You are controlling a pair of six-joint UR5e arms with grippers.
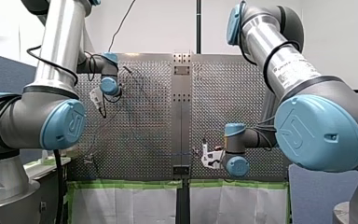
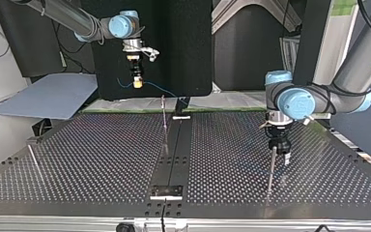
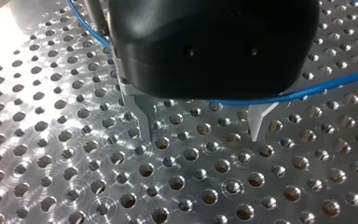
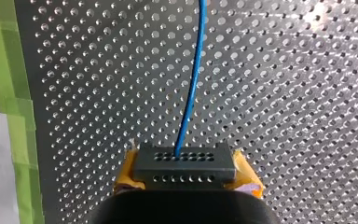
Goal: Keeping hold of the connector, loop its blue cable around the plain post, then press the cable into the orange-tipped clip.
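Connector [image 4: 185,161] pinched in my right claw [image 4: 186,171], cable [image 4: 193,84] running ahead from the connector; my left claw [image 3: 201,133] spread above worktop [image 3: 74,163].

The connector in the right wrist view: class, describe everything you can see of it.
The connector is a dark, flat, rectangular block, plastic by its look, with two rows of small holes in its face. The blue cable leaves a hole in the upper row and runs ahead over the perforated table. My right pincer is shut on it, yellow pads against its two ends. It is held clear of the table.
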